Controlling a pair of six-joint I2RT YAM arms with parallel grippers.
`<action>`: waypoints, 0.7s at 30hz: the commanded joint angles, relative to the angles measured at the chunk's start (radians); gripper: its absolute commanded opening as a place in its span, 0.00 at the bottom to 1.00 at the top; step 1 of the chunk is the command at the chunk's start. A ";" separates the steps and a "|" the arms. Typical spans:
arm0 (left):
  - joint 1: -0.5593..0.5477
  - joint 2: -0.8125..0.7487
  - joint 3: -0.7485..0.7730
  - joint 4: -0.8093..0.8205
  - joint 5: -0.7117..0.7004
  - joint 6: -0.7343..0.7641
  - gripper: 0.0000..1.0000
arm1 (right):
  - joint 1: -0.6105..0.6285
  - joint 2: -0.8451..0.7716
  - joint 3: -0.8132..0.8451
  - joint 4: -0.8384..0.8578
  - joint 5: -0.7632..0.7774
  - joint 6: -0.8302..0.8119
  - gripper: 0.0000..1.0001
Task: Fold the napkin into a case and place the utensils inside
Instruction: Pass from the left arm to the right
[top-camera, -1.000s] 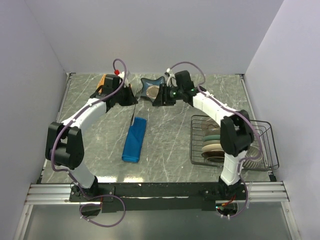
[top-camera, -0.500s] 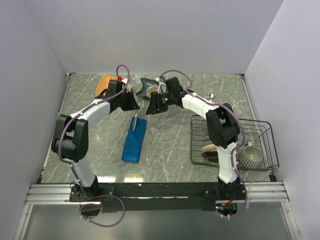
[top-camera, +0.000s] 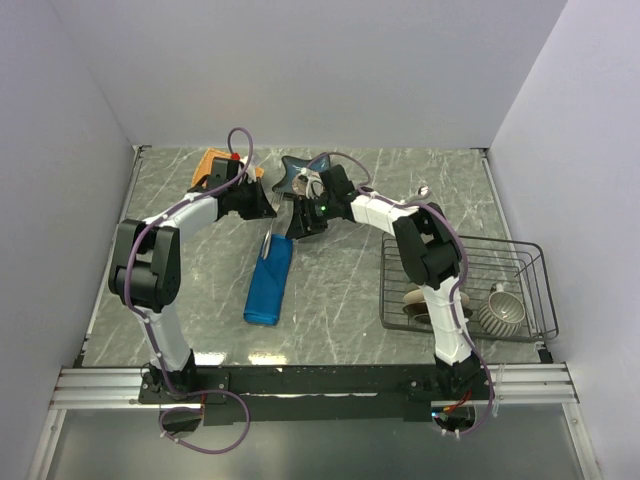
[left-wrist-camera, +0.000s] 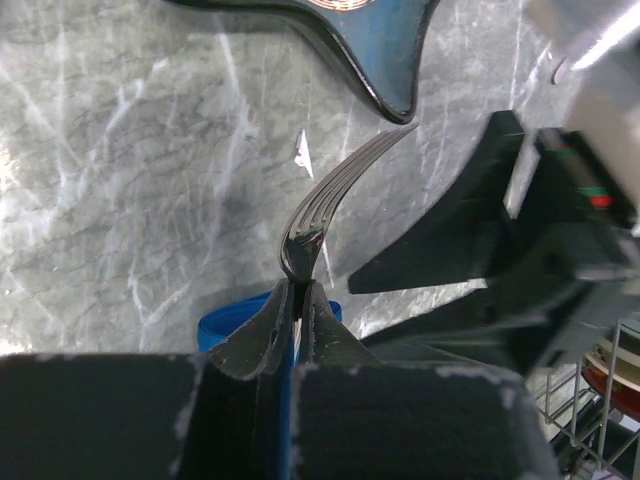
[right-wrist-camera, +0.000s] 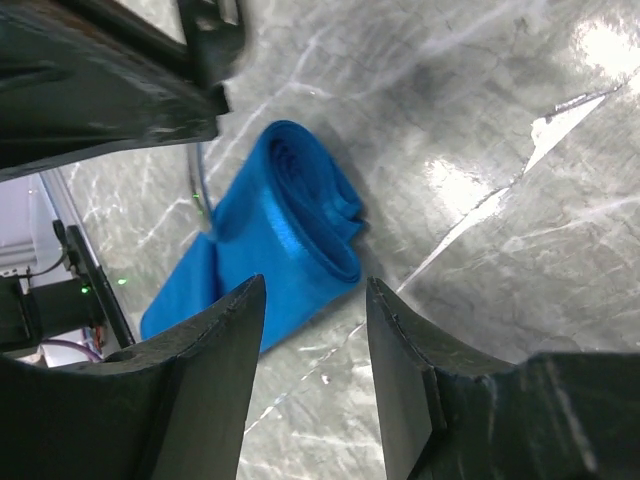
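Now the left end effector (left-wrist-camera: 297, 292), clenching the fork (left-wrist-camera: 325, 200), is hovering at 12 o'clock of the case (top-camera: 268, 285), which is lying 12-to-6, while the released right end effector (right-wrist-camera: 312, 300) is straddling its mouth.

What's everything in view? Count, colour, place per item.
table: 1, grey marbled, under everything
case: 1, bright blue, table centre
fork: 1, silver, in left gripper, at case's far end
spoon, probably: 1, silver, far right; too small to confirm
star-shaped dish: 1, dark blue, far centre
triangular dish: 1, orange, far left, partly hidden
dish rack: 1, dark wire, right, holding dishes, count unclear
left gripper: shut on fork
right gripper: open, over case
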 joint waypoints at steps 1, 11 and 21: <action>0.000 0.002 0.038 0.004 0.043 -0.005 0.01 | 0.004 0.024 0.058 0.057 -0.030 -0.016 0.52; 0.004 0.022 0.008 0.040 0.066 -0.008 0.01 | 0.010 0.062 0.082 0.067 -0.053 -0.011 0.40; 0.010 0.018 -0.032 0.083 0.104 -0.008 0.01 | 0.007 0.065 0.082 0.071 -0.047 -0.002 0.15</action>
